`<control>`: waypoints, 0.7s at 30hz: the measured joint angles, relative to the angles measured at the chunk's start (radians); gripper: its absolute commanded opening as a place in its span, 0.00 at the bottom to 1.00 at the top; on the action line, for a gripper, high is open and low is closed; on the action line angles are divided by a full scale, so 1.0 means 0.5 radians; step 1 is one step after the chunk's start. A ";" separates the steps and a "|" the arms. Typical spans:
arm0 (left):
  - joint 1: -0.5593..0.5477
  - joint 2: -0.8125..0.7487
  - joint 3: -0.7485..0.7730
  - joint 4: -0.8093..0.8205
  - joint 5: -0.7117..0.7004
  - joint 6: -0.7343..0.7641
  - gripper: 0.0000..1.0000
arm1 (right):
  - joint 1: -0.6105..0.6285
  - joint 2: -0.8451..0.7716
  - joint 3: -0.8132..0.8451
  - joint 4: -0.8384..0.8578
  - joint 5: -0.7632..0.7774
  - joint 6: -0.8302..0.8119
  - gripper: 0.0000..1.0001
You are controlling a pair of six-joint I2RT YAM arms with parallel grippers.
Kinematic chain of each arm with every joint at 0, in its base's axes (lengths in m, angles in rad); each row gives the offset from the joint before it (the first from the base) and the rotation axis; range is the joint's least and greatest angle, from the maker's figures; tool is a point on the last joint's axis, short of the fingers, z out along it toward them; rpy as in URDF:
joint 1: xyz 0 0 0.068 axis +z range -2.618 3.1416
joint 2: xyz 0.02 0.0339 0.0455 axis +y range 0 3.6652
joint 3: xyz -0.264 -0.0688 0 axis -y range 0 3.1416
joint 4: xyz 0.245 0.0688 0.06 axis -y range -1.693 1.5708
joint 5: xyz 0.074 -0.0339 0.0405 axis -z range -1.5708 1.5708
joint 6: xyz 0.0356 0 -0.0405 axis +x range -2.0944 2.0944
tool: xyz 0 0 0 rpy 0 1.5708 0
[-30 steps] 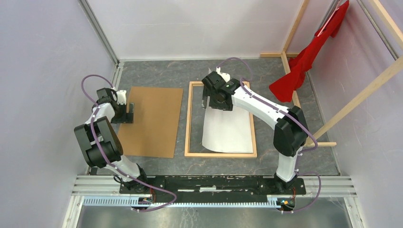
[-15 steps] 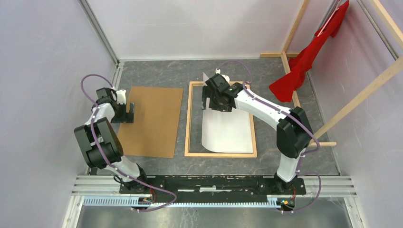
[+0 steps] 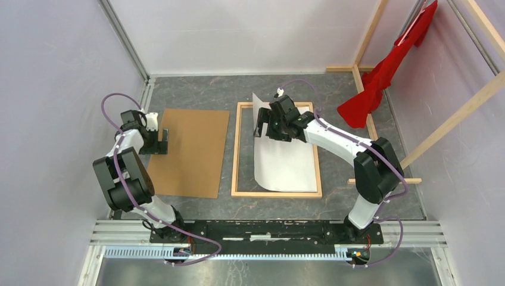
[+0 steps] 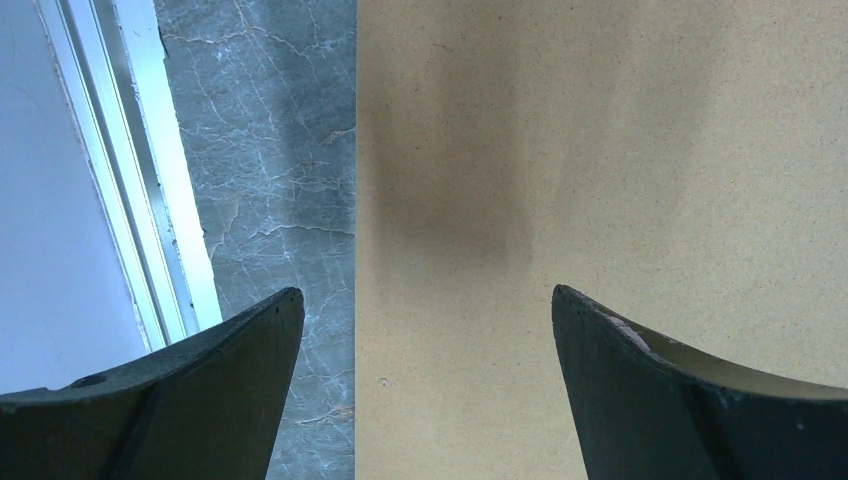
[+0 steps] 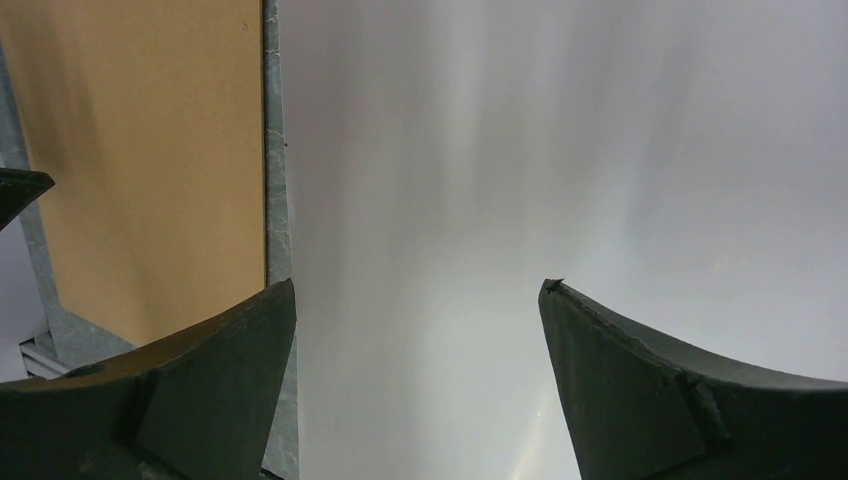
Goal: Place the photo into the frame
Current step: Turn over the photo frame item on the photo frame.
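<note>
Photo print point(image 3: 286, 167), white back up, is laid inside the light-wood rectangular frame point(image 3: 236, 149), far corner curled. Right gripper point(image 5: 415, 285) is spread above it; left gripper point(image 4: 428, 295) is spread over the brown board point(image 3: 190, 152) alongside.

no readable text, labels, brands, numbers or signs on anything in view

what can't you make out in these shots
- Print side of the photo: only its white back shows, in the top and right wrist views.
- Photo's far edge: in the top view the right arm covers much of it.
- Whether the right jaws touch the photo: in the top view the arm hides them.
</note>
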 measured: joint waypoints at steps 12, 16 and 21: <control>0.000 0.000 0.000 -0.002 -0.001 0.001 1.00 | -0.094 -0.080 -0.212 0.327 -0.234 0.008 0.98; 0.000 0.000 0.000 -0.002 -0.001 0.002 1.00 | -0.124 -0.094 -0.307 0.430 -0.298 0.030 0.98; 0.000 0.000 0.000 -0.005 -0.001 0.002 1.00 | -0.141 -0.103 -0.330 0.458 -0.327 0.034 0.98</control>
